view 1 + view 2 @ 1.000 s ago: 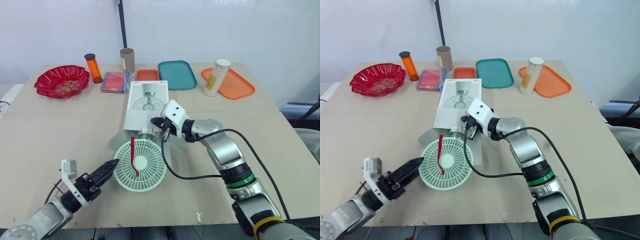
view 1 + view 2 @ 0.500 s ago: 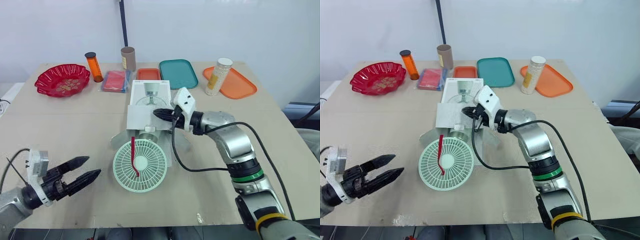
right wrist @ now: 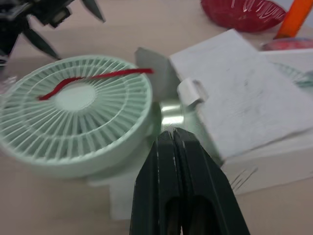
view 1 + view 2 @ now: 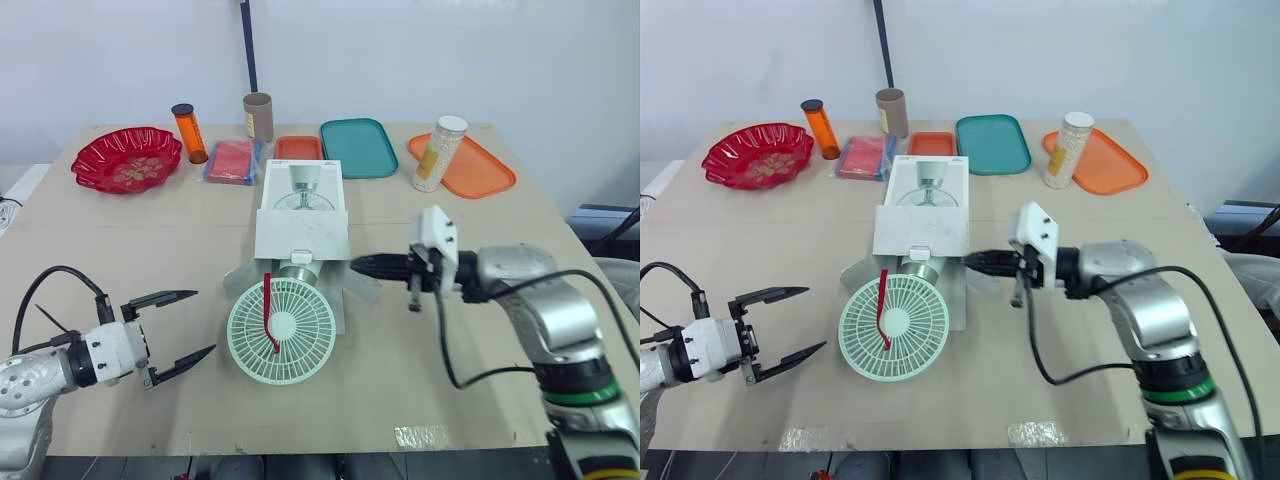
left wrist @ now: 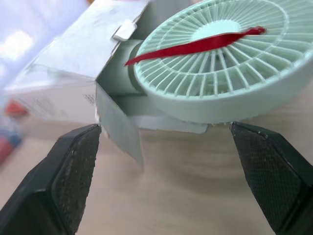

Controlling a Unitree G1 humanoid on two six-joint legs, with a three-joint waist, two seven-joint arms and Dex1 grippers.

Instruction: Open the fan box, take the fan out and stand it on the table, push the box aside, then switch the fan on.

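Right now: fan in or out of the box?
Partly out. The fan lies flat, grille up, past the open flaps; its stem end sits inside the box. Not standing.

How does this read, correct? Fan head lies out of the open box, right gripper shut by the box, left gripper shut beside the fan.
Not quite: the left gripper is open; the left wrist view shows its fingers spread wide. The rest stands: fan head out of the open box, right gripper shut by it.
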